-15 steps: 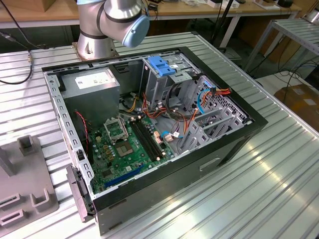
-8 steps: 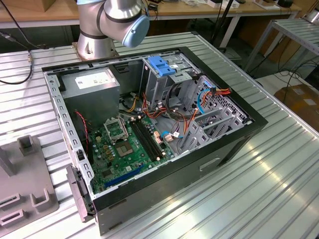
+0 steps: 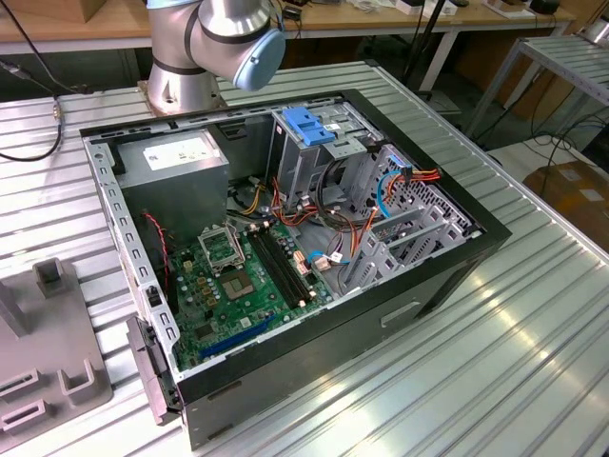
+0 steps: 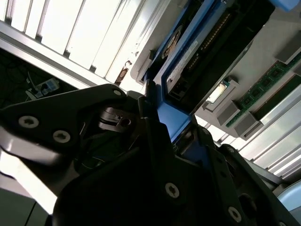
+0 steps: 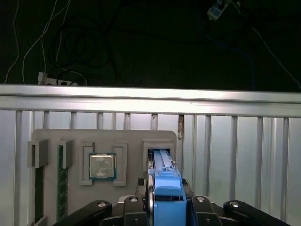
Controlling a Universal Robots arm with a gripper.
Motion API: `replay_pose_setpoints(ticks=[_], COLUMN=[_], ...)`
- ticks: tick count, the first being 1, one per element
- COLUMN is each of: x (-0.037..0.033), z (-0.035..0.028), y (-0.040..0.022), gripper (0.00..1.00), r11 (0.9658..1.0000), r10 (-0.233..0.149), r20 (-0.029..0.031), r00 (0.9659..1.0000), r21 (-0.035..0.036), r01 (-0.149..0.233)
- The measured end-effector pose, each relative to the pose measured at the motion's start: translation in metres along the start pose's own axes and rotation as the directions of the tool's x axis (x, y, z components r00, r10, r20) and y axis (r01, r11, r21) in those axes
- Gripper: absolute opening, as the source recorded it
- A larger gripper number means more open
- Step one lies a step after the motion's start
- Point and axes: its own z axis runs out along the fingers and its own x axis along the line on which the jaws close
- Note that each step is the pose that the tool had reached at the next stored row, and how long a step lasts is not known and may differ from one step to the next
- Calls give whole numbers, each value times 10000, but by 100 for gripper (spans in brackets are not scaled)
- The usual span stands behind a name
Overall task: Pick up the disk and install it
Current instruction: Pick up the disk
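Note:
In both wrist views the disk stands on edge in a slot of a grey parts tray, its blue plastic frame facing the camera. My gripper sits right over it, with the black fingers pressed against both sides of the blue frame, so it is shut on the disk. In the exterior view the open computer case lies on the slatted table, and a metal drive cage with a blue top stands at its far side.
The tray also holds a processor chip and memory sticks; part of that tray lies at the exterior view's left. The arm's base stands behind the case. A bright table rail runs beyond the tray, with cables on the floor past it.

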Motion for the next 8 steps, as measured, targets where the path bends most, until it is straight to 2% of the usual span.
replay_pose_setpoints(ticks=[8], x=[0], z=[1], y=[0], gripper=[37], r11=[10000], r10=[25], r20=[0], r00=[10000], r21=[0], r01=[-25])
